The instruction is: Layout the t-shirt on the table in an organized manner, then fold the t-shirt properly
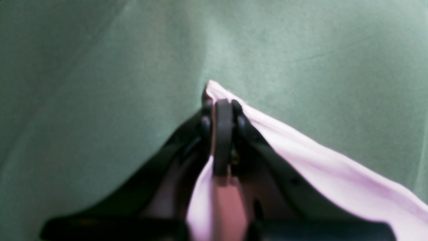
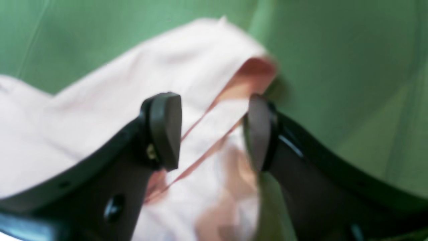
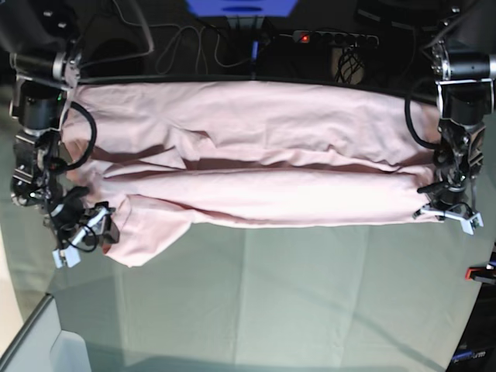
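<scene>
The t-shirt (image 3: 256, 174) lies stretched w/ plain pink side up across the far half of the table (image 3: 310, 294), from 9 to 3 o'clock. Left gripper (image 1: 222, 107) is pinched tight on a shirt corner. Right gripper (image 2: 214, 130) has jaws apart, w/ pink cloth showing between them, not squeezed.

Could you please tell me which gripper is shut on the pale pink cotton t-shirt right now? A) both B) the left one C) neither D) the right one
B: the left gripper pinches a corner of the pale pink cotton t-shirt, while the right gripper stands open over it.
</scene>
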### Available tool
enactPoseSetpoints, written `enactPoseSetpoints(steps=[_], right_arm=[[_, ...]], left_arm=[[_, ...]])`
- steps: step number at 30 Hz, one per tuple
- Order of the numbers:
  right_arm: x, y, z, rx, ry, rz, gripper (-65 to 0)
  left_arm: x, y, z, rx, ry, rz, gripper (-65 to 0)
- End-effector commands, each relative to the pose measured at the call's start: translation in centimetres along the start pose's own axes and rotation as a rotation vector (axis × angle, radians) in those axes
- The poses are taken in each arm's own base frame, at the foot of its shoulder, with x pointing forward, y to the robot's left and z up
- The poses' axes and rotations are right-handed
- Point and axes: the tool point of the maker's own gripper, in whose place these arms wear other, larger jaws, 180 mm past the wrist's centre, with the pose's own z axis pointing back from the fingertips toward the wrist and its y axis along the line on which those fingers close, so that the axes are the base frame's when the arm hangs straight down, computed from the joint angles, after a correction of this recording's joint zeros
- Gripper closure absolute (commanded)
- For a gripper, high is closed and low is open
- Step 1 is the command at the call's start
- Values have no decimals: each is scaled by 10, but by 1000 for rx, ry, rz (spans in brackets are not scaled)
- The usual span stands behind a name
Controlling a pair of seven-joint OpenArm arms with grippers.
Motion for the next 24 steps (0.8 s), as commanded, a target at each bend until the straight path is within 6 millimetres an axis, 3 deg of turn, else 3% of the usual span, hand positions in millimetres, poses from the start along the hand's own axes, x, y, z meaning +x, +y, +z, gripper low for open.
enactPoseSetpoints(steps=[1,10,15,24], right_arm=[[22,-3,1,2,-55,7,-326],[17,-3,1,2,-47,0,-326],[-7,-17,3,-13,13,-34,-326],[-12,-13,4,-8,-42,-45,-324]], left_arm=[[25,3,-1,4,-56,-6,-1],[25,3,-1,4,-56,-6,-1],[25,4,-1,5,-57,-2,-1],[25,3,-1,4,-56,-6,-1]])
